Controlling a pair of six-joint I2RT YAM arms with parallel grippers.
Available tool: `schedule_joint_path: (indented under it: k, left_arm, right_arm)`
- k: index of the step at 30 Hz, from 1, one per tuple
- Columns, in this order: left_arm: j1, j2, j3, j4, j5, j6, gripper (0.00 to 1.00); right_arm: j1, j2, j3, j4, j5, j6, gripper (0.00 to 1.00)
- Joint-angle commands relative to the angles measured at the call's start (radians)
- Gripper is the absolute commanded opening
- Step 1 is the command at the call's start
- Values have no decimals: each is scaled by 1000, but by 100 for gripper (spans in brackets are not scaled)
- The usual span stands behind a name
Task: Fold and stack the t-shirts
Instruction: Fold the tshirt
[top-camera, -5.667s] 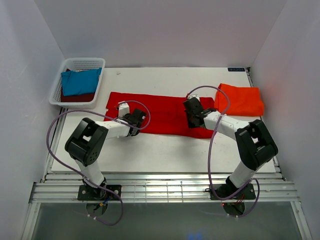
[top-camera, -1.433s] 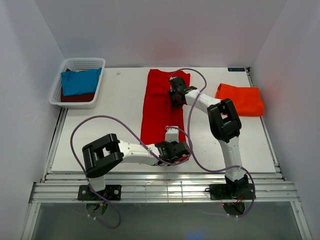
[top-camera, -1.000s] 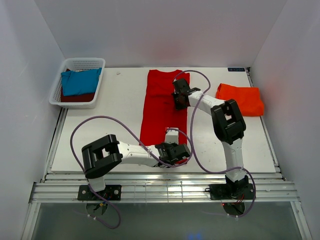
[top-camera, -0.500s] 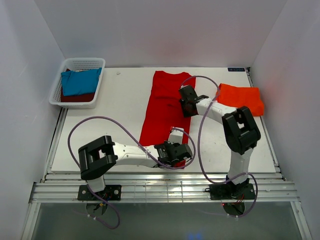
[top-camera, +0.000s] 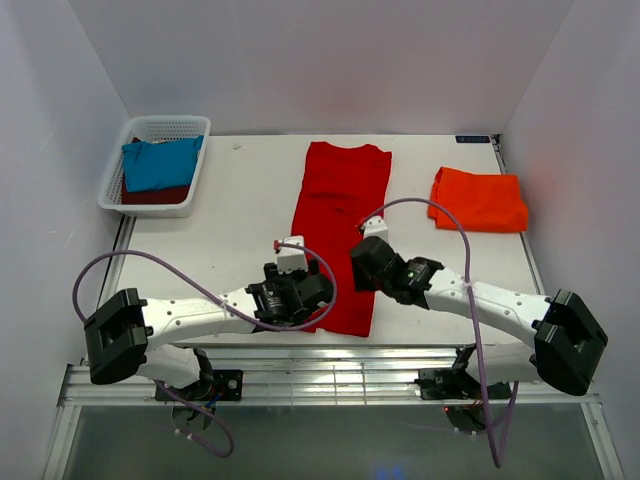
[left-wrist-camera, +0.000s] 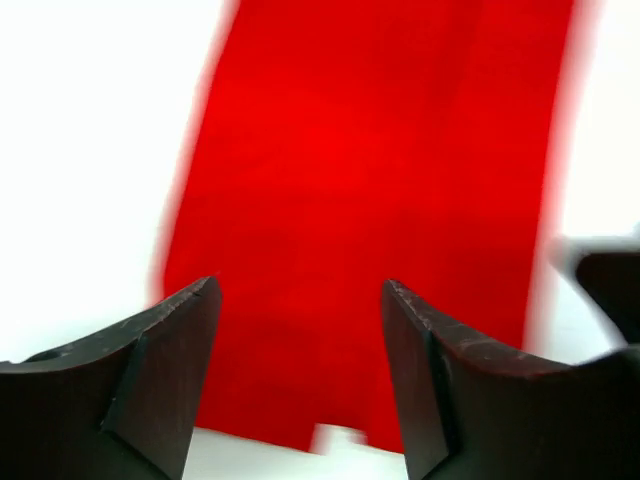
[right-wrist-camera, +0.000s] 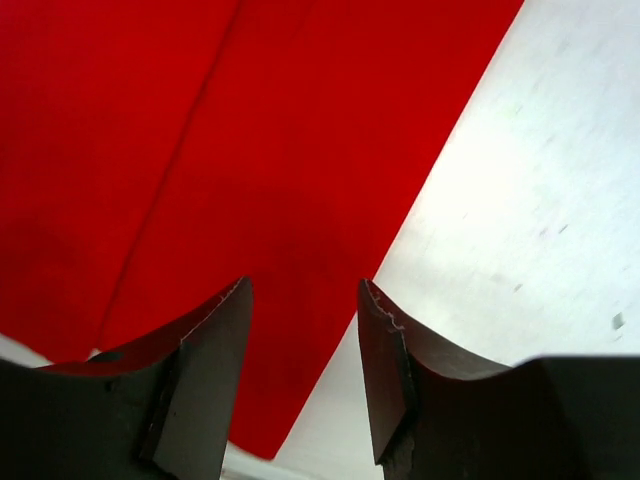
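Bright red t-shirt (top-camera: 342, 215) lies flat on the white bench (top-camera: 225, 250) as a long narrow strip, running from the far middle toward the near edge, slightly slanted. Left gripper (top-camera: 312, 292) is low over the strip's near-left part, jaws apart, nothing between them; the left wrist view (left-wrist-camera: 300, 290) shows red cloth with white bench on both sides past the fingers, blurred. Right gripper (top-camera: 362, 268) is at the strip's near-right edge, jaws apart too, nothing held; in the right wrist view (right-wrist-camera: 305, 290) the cloth edge and bare bench show between the fingers. Orange-red t-shirt (top-camera: 480, 200) sits folded at far right, well apart. White mesh basket (top-camera: 160, 125) at far left holds a teal-blue t-shirt (top-camera: 160, 165) on top of a dark maroon one (top-camera: 155, 195).
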Motion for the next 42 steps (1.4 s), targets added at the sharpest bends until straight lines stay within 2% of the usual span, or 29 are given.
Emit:
schedule_joint_path:
  k: [1, 6, 10, 15, 24, 33, 37, 42]
  left_arm:
    - [51, -68, -125, -68, -15, -61, 80]
    - [174, -212, -307, 142, 43, 61, 84]
    - [231, -243, -365, 249, 127, 145, 85]
    - [260, -214, -398, 343, 225, 174, 85]
    - [260, -162, -369, 224, 315, 90, 84]
    - [235, -136, -387, 171, 354, 4, 83]
    - [223, -128, -401, 168, 361, -11, 81]
    - [208, -131, -398, 135, 359, -42, 74]
  right_arm:
    - [117, -21, -53, -56, 53, 230, 52]
    - [260, 53, -47, -88, 85, 341, 53]
    - [318, 135, -16, -120, 110, 404, 53]
    - [338, 187, 5, -207, 144, 502, 53]
    - [337, 38, -108, -228, 171, 608, 58]
    - [352, 75, -168, -197, 136, 655, 57]
    - [355, 83, -202, -174, 133, 671, 56]
    - [357, 72, -222, -166, 124, 691, 49]
